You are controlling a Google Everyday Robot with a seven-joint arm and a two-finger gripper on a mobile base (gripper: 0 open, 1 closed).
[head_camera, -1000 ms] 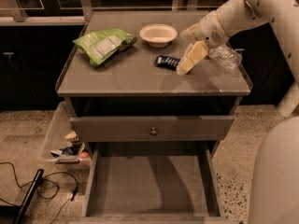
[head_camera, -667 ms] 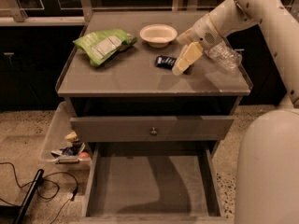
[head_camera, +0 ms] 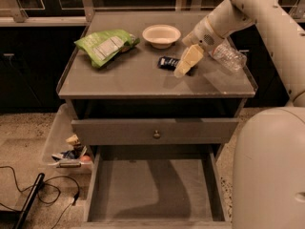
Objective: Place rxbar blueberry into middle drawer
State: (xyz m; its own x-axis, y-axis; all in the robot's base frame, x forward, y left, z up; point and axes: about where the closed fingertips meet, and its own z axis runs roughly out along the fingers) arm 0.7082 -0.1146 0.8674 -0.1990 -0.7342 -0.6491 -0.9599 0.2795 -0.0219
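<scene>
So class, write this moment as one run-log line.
phase: reaching | gripper: low over tabletop, next to rxbar blueberry | bar: lying on tabletop | middle drawer: pulled open, floor bare

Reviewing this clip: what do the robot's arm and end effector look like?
The arm is smooth, white and rounded, with thick tubular segments and no visible cables. The end effector, over the tabletop by the rxbar blueberry, is pale yellowish and tapered.
</scene>
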